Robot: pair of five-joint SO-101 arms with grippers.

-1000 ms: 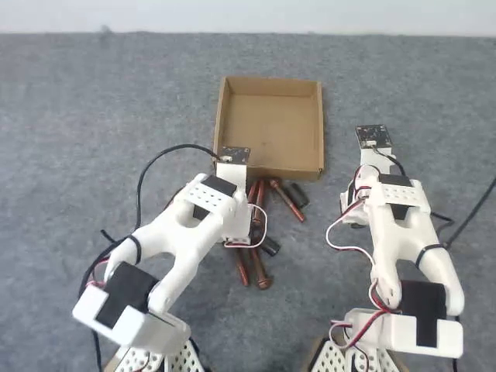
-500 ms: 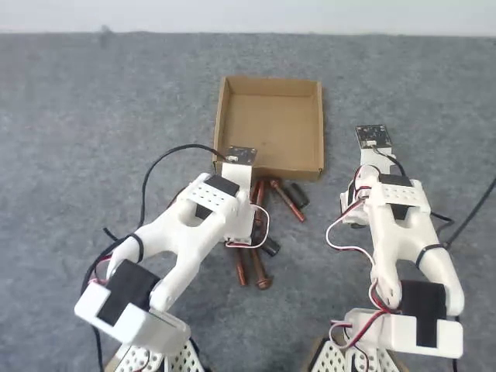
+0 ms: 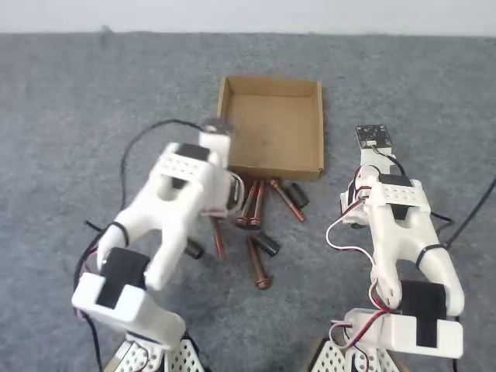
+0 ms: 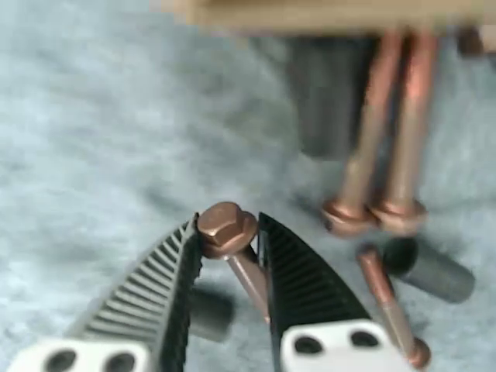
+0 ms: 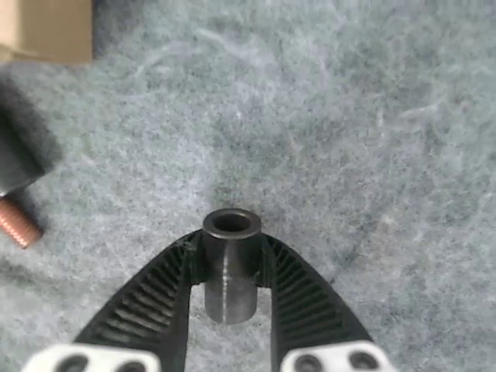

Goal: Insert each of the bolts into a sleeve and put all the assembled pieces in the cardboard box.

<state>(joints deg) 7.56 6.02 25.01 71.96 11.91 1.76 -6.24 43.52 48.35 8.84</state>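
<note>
While left hand point(image 4: 228, 225) grips copper hex-head bolt point(image 4: 246, 273) — right hand point(image 5: 230, 242) clamps black hollow sleeve point(image 5: 230, 288).

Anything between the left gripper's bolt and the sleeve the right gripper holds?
Loose bolts and loose sleeves lie on the carpet between the bolt in the left gripper and the sleeve in the right gripper. Carried above them, the bolt probably clears.

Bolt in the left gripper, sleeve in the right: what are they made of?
The bolt: likely copper-toned metal, from the reddish sheen on its hex head. The sleeve: matte black, plastic or coated metal; cannot tell which.
</note>
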